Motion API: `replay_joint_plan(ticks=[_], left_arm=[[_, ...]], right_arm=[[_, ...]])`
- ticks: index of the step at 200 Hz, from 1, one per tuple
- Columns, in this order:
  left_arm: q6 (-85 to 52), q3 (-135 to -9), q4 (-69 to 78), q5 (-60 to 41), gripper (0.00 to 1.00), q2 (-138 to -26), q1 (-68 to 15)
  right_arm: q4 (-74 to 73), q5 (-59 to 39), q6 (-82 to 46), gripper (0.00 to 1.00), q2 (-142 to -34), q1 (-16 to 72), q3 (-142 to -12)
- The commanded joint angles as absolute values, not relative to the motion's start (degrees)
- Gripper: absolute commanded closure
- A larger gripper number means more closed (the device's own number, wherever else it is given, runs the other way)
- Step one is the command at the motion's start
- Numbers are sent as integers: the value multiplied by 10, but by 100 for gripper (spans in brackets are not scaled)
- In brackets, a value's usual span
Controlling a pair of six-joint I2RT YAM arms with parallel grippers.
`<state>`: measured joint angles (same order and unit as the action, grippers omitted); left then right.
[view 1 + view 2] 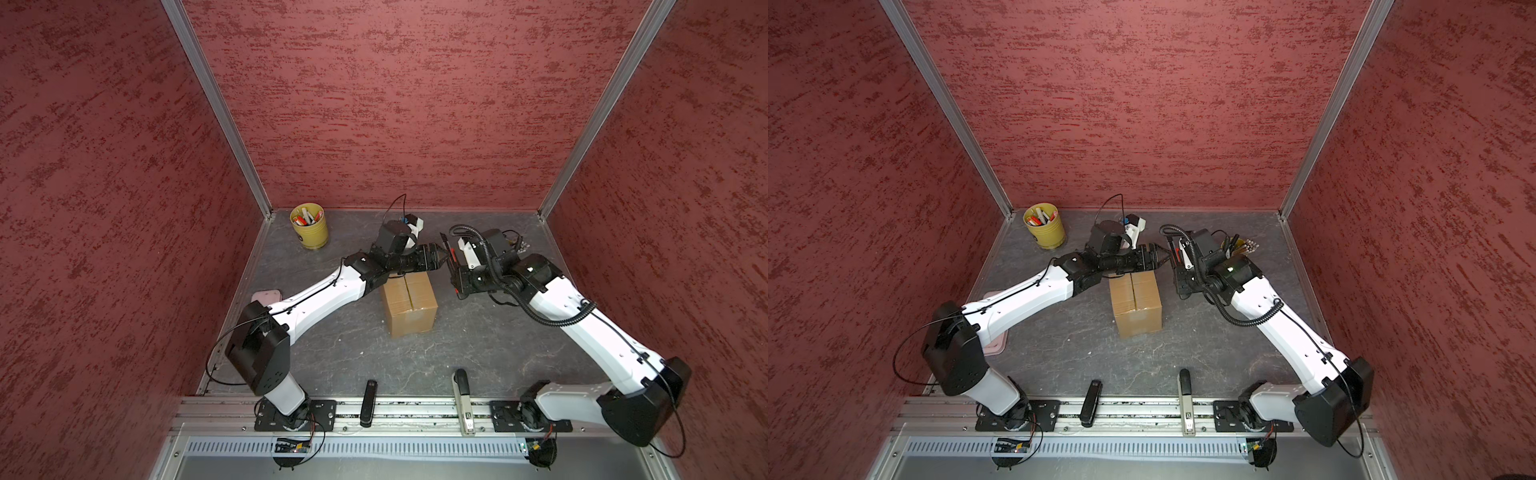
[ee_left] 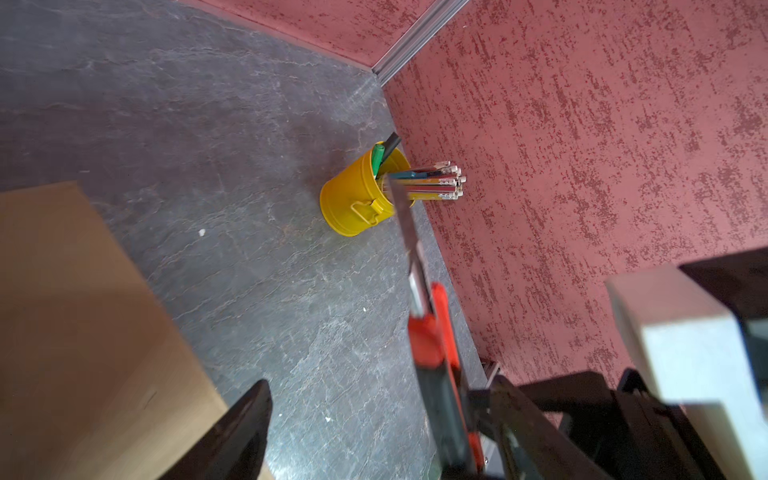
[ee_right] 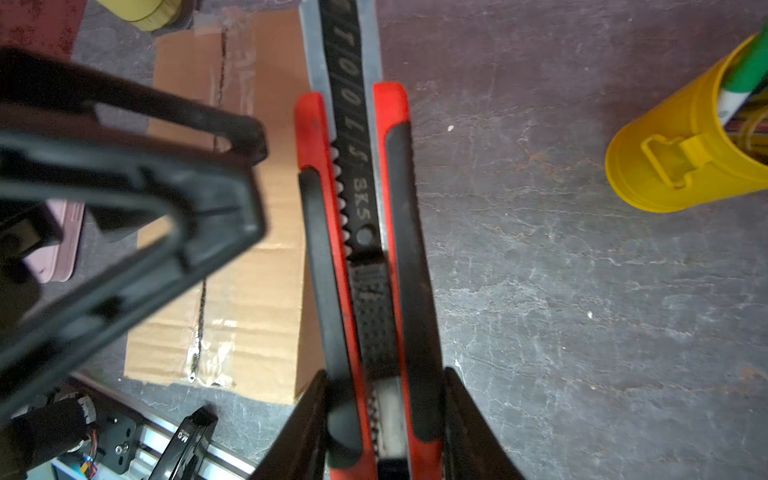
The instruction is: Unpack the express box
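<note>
Express box, a plain brown oblong carton of corrugated cardboard, stands near the middle of the dark grey stone-patterned tabletop, its top flaps shut and clear tape along the centre seam. Two white and black arms reach over its far end from opposite sides. The left gripper hangs above the carton's far edge with its black fingers spread apart, holding nothing, their tips close beside the knife. The right gripper is clamped on the handle of a red and black utility knife, which is held clear of the table beside the carton's far end, blade slid out of the handle. A flat pink tray lies at the table's left edge, mostly hidden under the left arm. A round yellow pen cup full of markers stands in the far left corner. A second yellow cup, holding pencils, stands near the right wall, well apart from the carton. A black stapler and a grey stapler lie apart at the near edge, across the metal rail.
</note>
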<state>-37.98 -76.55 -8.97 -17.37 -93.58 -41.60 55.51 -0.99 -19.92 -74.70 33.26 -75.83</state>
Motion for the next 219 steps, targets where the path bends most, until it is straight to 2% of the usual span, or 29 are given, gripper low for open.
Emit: replay_joint_plan(ticks=[1,82,120,155,178,207,219], left_arm=[[-382,-791,-52,-184,22,-950,-425],[-400,-810,-31,-202,54,-988,-440],[-408,-804,-19,-207,78,-989,-440],[-423,-796,-1,-222,86,-994,-439],[-435,-789,15,-234,87,-996,-437],[-439,-785,24,-241,88,-994,-437],[-442,-782,29,-244,88,-992,-437]], right_arm=[[537,-19,-211,100,-745,343,-774],[509,-23,-221,100,-740,353,-763],[502,-22,-224,100,-738,354,-753],[492,-18,-229,100,-731,354,-744],[481,-17,-235,91,-727,354,-738],[460,-9,-243,70,-725,354,-729],[454,-5,-244,65,-726,354,-728]])
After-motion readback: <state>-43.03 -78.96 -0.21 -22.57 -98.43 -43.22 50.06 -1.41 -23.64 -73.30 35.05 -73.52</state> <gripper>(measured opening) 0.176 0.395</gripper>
